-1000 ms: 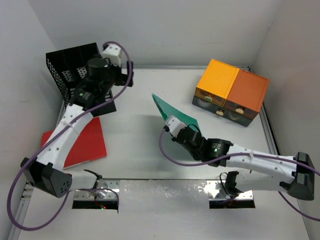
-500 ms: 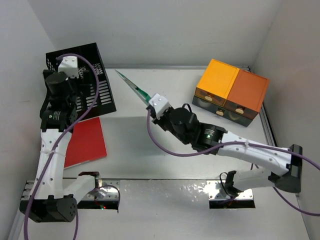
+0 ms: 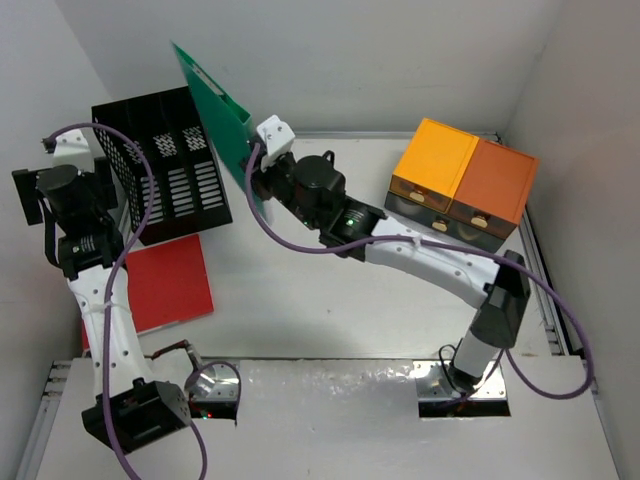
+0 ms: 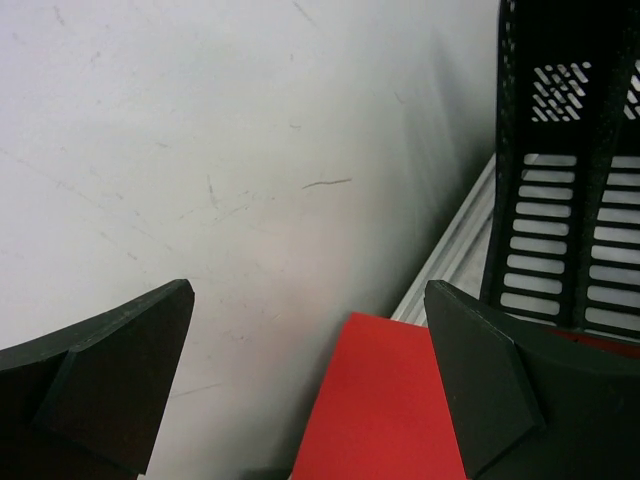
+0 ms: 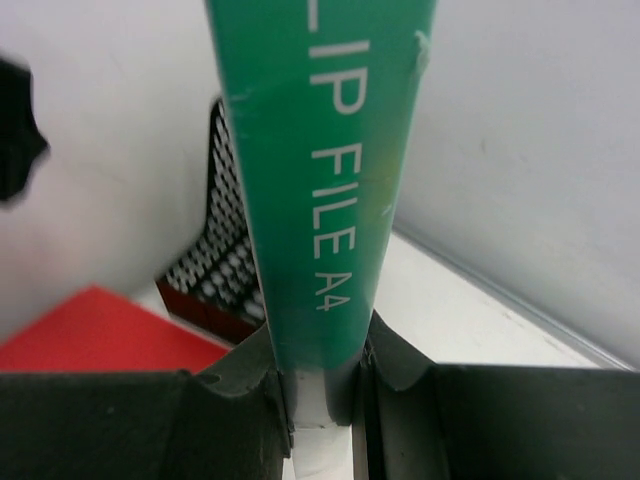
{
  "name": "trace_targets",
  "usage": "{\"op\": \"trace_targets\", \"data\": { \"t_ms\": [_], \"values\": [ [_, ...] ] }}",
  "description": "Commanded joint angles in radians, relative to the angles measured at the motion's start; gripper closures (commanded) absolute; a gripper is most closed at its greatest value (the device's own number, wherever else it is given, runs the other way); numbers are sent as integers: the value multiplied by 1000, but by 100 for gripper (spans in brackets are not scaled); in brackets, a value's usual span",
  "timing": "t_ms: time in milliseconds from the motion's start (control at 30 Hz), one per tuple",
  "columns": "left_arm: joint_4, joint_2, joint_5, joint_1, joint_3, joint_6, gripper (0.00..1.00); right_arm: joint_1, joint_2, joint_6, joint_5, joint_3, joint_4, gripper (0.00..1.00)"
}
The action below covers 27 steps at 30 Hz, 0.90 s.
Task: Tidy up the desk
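My right gripper (image 3: 256, 168) (image 5: 320, 400) is shut on the lower edge of a green clip file (image 3: 212, 105) (image 5: 325, 150). It holds the file upright and tilted, above the right side of the black mesh file rack (image 3: 165, 175) (image 5: 225, 270). My left gripper (image 3: 35, 200) (image 4: 308, 300) stands open and empty near the left wall, left of the rack (image 4: 580, 200). A red folder (image 3: 170, 285) (image 4: 385, 410) (image 5: 90, 335) lies flat on the white desk (image 3: 330, 300) in front of the rack.
An orange-topped drawer unit (image 3: 465, 180) sits at the back right of the desk. White walls close in the left, back and right sides. The desk's metal rim (image 4: 450, 265) runs along the left wall.
The right arm has swung the green file up and to the left, from mid-desk to above the rack. The left arm has pulled back from the rack toward the left wall.
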Motion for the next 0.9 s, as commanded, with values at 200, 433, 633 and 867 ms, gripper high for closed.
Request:
{"op": "trace_targets", "data": {
  "t_ms": [200, 433, 633, 867],
  "values": [
    [116, -7, -3, 76, -41, 97, 1, -10, 193, 154, -63, 163, 394, 100],
    [162, 26, 124, 253, -35, 76, 1, -10, 334, 155, 20, 232, 586, 100],
    [152, 81, 262, 304, -52, 61, 1, -3, 526, 115, 75, 422, 580, 100],
    [100, 153, 377, 306, -2, 19, 2, 2, 629, 15, 134, 493, 644, 100]
  ]
}}
